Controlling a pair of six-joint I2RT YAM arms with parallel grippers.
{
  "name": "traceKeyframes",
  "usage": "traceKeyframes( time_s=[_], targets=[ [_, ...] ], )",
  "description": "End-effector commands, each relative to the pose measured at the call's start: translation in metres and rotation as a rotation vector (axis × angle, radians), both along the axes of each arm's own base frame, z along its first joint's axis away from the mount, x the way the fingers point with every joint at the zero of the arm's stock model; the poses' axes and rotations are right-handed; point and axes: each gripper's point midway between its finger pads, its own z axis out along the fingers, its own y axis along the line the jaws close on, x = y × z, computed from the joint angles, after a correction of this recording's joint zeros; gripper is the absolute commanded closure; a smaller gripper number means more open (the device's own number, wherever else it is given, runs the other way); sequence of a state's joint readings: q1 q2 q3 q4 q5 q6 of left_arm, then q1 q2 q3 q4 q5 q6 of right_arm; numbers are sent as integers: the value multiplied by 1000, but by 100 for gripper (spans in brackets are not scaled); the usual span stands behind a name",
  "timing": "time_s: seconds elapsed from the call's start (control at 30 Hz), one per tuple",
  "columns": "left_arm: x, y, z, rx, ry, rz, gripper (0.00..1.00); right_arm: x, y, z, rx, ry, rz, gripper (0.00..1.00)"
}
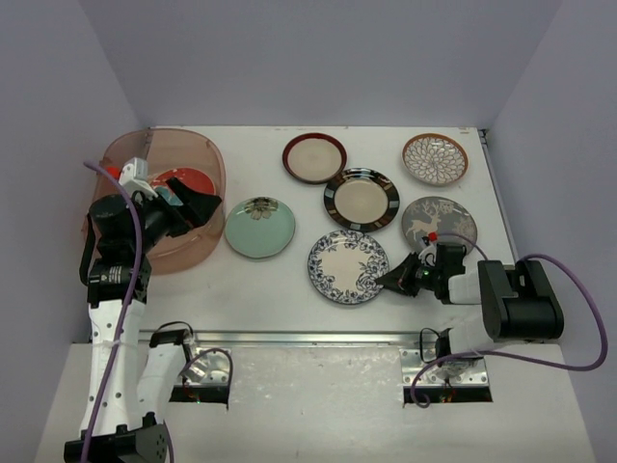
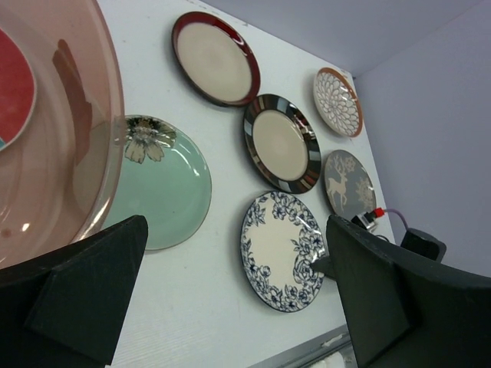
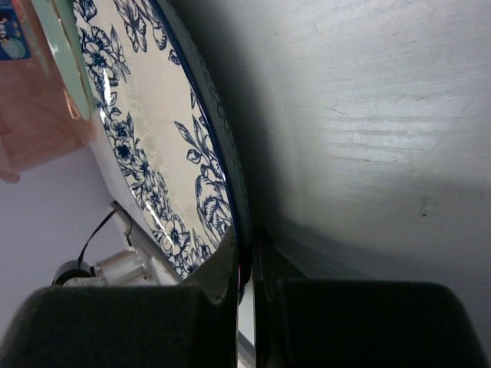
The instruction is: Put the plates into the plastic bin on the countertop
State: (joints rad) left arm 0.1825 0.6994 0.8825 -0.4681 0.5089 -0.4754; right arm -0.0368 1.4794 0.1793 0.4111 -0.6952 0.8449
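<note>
Plates lie spread across the white countertop [image 1: 289,299], and one of them, the blue-white floral plate [image 1: 348,266], sits near the front with its right rim pinched between the closed fingers of the right gripper [image 1: 388,280]. The right wrist view shows the two fingertips [image 3: 227,264] clamped on the plate's dark blue edge.

Just left of it lies the mint green plate [image 1: 259,227], close beside the plastic bin [image 1: 207,154]. Behind are the black-rimmed cream plate [image 1: 361,200] and the brown-rimmed cream plate [image 1: 313,157]. To the right are the grey deer plate [image 1: 439,222] and, at the back, the brown-white petal plate [image 1: 435,159].

The pinkish translucent bin stands at the left rear of the counter with the red-and-teal plate [image 1: 185,180] inside. The left gripper [image 1: 188,207] hangs over the bin's near right side, jaws spread wide and holding nothing. A metal rail [image 1: 308,339] runs along the counter's front edge.
</note>
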Motion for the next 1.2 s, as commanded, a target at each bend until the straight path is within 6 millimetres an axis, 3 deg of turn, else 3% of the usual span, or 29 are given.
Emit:
traceKeyframes(
  time_s=[0.0,0.2,0.37,0.6,0.7,0.8,0.87,0.93,1.0,1.03,1.07,1.13,1.17],
  targets=[
    [-7,-23,28,-8,-102,-140,0,-2,12,14,92,-82,-8,100],
    [-6,-49,11,-87,-83,-280,0,18,25,81,176,-333,70,100],
    [0,-67,-6,-82,-40,-314,0,13,39,130,261,-444,187,100],
    [5,-140,-48,-34,86,-442,0,9,49,172,291,-451,292,100],
    [9,-157,-55,-29,99,-471,0,2,52,188,302,-477,347,100],
    [14,-168,-64,-21,126,-487,7,-2,53,203,309,-505,379,100],
    [15,-176,-65,-34,126,-510,14,-4,54,209,309,-514,393,100],
    [12,-187,-63,-51,116,-554,30,-5,56,213,316,-518,407,100],
    [13,-195,-67,-54,132,-574,55,-6,57,216,326,-526,416,100],
    [13,-198,-67,-56,139,-582,65,-7,58,218,332,-529,417,100],
    [14,-198,-68,-56,142,-583,68,-8,58,220,340,-534,424,100],
    [17,-199,-67,-57,139,-582,97,-11,60,224,357,-551,444,100],
    [16,-201,-64,-64,133,-591,99,-11,60,224,358,-553,445,100]
  ],
)
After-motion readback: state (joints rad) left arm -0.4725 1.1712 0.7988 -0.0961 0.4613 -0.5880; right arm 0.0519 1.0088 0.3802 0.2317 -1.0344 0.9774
